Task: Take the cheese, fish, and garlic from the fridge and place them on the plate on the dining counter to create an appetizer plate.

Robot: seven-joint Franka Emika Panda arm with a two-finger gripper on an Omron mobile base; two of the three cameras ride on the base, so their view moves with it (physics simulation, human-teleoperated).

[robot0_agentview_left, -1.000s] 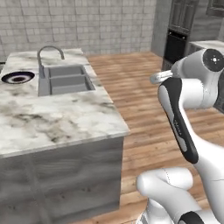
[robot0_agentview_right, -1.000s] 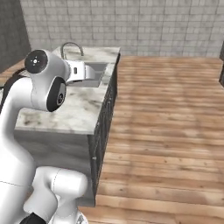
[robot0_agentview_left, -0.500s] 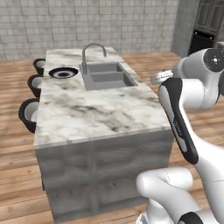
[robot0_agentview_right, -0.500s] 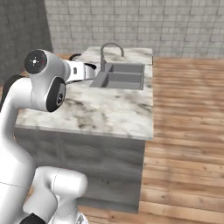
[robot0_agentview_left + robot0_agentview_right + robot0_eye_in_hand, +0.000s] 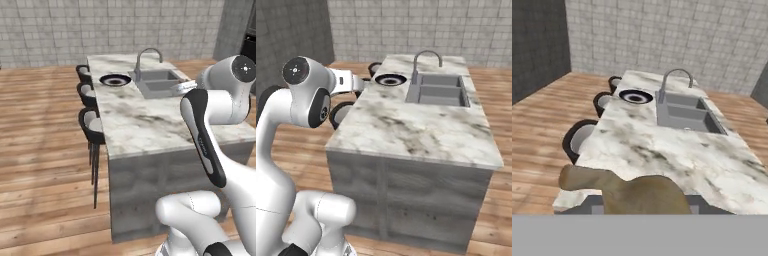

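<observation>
A tan, bulb-shaped garlic [image 5: 639, 192] with a stem pointing left sits right in front of the hand camera, and my gripper [image 5: 643, 202] is shut on it; the fingertips are hidden behind it. In the base views the hand [image 5: 183, 88] [image 5: 351, 82] hovers at counter height by the near end of the dining counter [image 5: 135, 122] [image 5: 406, 127] [image 5: 677, 152]. The dark navy plate [image 5: 103, 80] [image 5: 379, 80] [image 5: 623, 95] lies at the far end, left of the sink. The fridge, cheese and fish are out of view.
An inset grey sink [image 5: 159, 83] [image 5: 438, 93] [image 5: 684, 112] with an arched tap [image 5: 148, 52] [image 5: 674, 75] takes up the counter's far right. Black stools [image 5: 91, 122] [image 5: 340, 112] [image 5: 581, 136] line its left side. Wooden floor surrounds the island.
The whole picture has swung as the base drove: the island now lies lengthwise ahead, seen from its near end. The arm keeps the same pose and grip.
</observation>
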